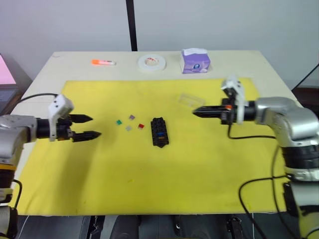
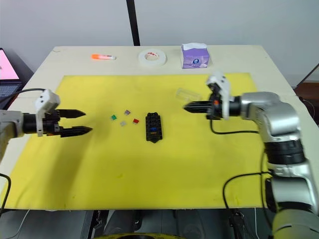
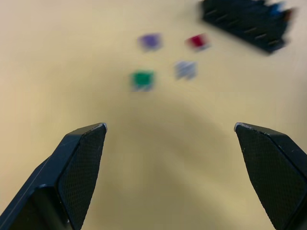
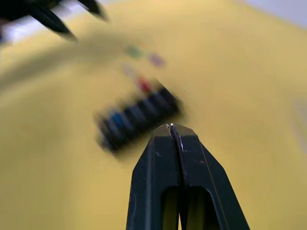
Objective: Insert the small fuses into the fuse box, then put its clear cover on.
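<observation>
Fuse box (image 1: 159,132) is seen approx. mid-mat on the yellow mat (image 1: 149,184), lying flat, long axis running away from the robot. Blue and orange bits are visible in its slots; more can't be told. Four loose small fuses lie on the mat just to the robot's left of the box, apart from it and from each other: green fuse (image 1: 119,121), purple fuse (image 1: 132,117), grey fuse (image 1: 128,128), red fuse (image 1: 141,126). The red one is nearest the box, not touching.

Clear cover (image 1: 190,99) is set on the mat further back and to the right of the box, well apart from it, near the right hand's tips.

Left hand (image 1: 92,126) is held above the mat's left part, fingers (image 3: 81,158) spread wide w/ nothing between them, pointed toward the fuses but well short of them. Right hand (image 1: 195,112) is held over the mat on the right side, pointed toward the centre; its fingers (image 4: 160,158) are pressed together, nothing gripped.

At the back of the desk (image 1: 65,64), off the mat: an orange marker (image 1: 103,62), a white tape roll (image 1: 152,62), a purple tissue box (image 1: 195,61).
</observation>
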Tool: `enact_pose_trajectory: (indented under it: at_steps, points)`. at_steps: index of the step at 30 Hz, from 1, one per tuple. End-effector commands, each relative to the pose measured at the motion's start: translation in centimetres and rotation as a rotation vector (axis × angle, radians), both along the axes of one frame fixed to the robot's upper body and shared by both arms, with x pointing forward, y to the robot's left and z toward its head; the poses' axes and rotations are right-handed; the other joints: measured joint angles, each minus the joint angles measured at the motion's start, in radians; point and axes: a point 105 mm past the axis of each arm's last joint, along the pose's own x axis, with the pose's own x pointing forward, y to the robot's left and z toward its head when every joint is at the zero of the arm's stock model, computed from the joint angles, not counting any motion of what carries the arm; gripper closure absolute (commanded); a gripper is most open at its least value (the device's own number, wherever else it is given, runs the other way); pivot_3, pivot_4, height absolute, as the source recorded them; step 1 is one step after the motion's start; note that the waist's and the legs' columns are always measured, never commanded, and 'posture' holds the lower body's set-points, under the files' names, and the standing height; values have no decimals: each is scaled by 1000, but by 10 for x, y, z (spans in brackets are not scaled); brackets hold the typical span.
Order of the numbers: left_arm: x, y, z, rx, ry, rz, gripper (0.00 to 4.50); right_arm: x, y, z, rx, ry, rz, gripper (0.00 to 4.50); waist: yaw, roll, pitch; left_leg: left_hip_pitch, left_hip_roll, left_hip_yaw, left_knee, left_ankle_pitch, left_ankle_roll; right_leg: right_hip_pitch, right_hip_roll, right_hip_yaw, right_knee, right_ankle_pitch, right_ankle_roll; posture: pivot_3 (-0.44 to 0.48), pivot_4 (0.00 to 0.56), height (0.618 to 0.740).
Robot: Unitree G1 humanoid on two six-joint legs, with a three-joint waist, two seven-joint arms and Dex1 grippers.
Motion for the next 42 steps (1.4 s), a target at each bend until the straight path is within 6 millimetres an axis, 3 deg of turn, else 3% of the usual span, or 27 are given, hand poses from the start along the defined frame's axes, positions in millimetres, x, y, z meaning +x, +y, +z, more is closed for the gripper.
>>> enact_pose_trajectory:
  at_steps: [1, 4, 7, 13, 17, 20, 23, 25, 29, 32, 37, 42]
  points:
    - [2, 33, 16, 17, -82, 102, 0, 0, -57, 11, -45, -81, -208, 4080, -2, 0, 0, 0, 0, 0, 0, 0, 0, 0, 0, 0, 0, 0, 0, 0, 150, 740]
    - [-2, 54, 11, -8, -70, 170, 0, -4, -107, 2, -84, -89, -392, 3193, -6, 0, 0, 0, 0, 1, 0, 0, 0, 0, 0, 0, 0, 0, 0, 0, 150, 740]
    - [-5, 71, 6, -27, -65, 236, 0, -9, -140, -9, -123, -99, -511, 2111, -9, 0, 0, 2, 0, 2, -1, 0, 0, 0, 0, 1, 0, 0, 0, 0, 150, 740]
    - [-2, 71, 5, -52, -65, 229, 0, -9, -149, -14, -111, -118, -554, 15, -7, 0, 0, 3, 1, 3, -1, 0, 0, 0, 0, 3, 1, 0, 0, 0, 150, 740]
    - [6, 67, 9, -39, -108, 216, 0, -7, -143, -12, -106, -124, -544, 15, -5, 0, 0, 3, 0, 4, -1, 0, 0, 0, 0, 3, 1, 0, 0, 0, 150, 740]
    - [28, 27, 9, -84, -114, 77, 0, 1, -99, 2, -49, -143, -391, 15, -1, 1, 0, 3, 0, 3, 0, 0, 0, 1, 0, 3, 1, 0, 0, 0, 150, 740]
    - [33, 1, 6, -125, -46, -34, 0, 3, -64, 14, -26, -160, -276, 15, -6, 1, 0, 2, 0, 3, 4, 0, 0, 1, 1, 3, 3, 0, 1, 0, 150, 740]
    - [35, -16, -2, -115, 29, -123, 0, -2, -18, 30, 17, -181, -127, 15, -13, 1, 0, 1, 0, 3, 4, 0, 0, 1, 1, 3, 3, 0, 1, 0, 150, 740]
    - [40, -28, -12, -73, 79, -183, 0, -24, 53, 49, 93, -207, 104, 15, -23, 1, 0, 1, 0, 2, 4, -1, 3, 0, 1, 2, 5, 0, 1, 0, 150, 740]
    - [44, -35, -16, -63, 98, -210, 0, -45, 94, 53, 132, -200, 239, 15, -21, 1, 0, 1, 0, 1, 5, -1, 3, 0, 1, 2, 6, 0, 1, 0, 150, 740]
    - [50, -48, -26, -48, 118, -242, 0, -69, 130, 44, 150, -177, 337, 15, -2, 1, 0, -1, 0, 1, 7, -2, 3, 0, 0, 1, 6, 0, 1, 0, 150, 740]
    - [52, -56, -35, -64, 158, -249, 0, -70, 130, 38, 148, -159, 320, 15, 8, 0, -1, -2, 0, 0, 9, -2, 3, 0, 0, 1, 6, 0, 1, 0, 150, 740]
